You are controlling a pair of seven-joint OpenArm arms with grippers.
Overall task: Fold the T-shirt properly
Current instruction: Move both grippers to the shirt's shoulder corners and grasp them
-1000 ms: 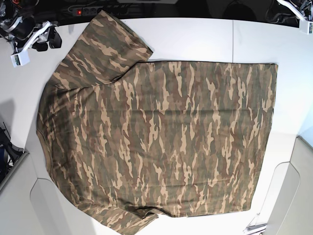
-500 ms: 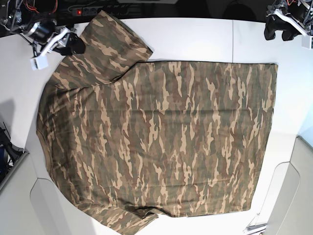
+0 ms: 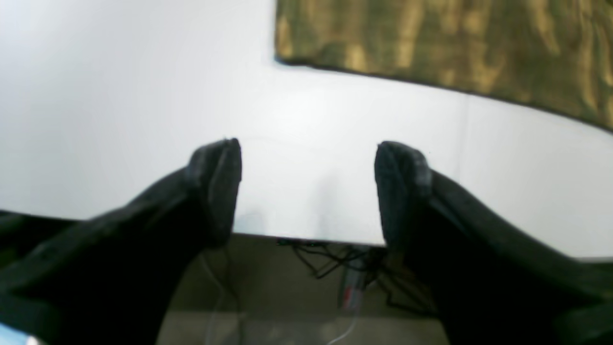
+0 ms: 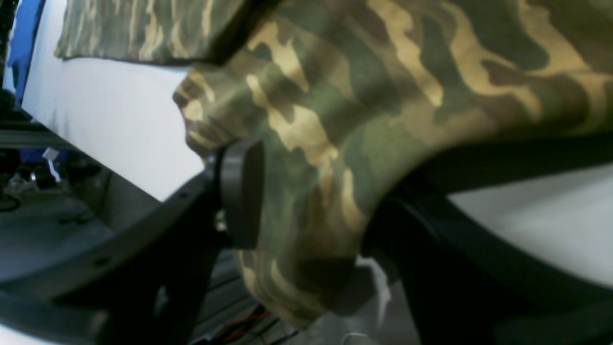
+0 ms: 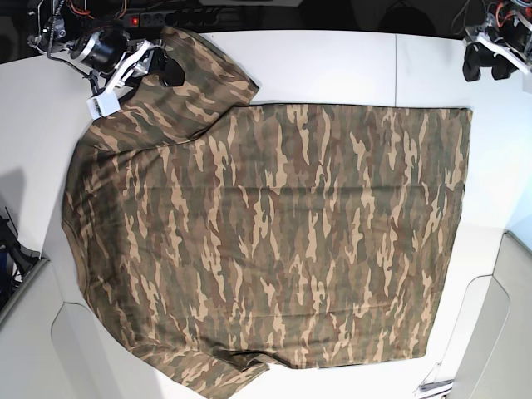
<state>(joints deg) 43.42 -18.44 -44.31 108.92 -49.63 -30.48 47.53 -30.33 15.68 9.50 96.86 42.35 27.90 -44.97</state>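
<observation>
Near side: T-shirt spread broad and mostly flat across the counter, presumably to give me clean fold lines. Farther, its sleeve angles toward the far edge, lying between the spread fingers of my right gripper, likely for a pinch. Left gripper hangs wide and empty by the far corner, tips toward the hem side.
</observation>
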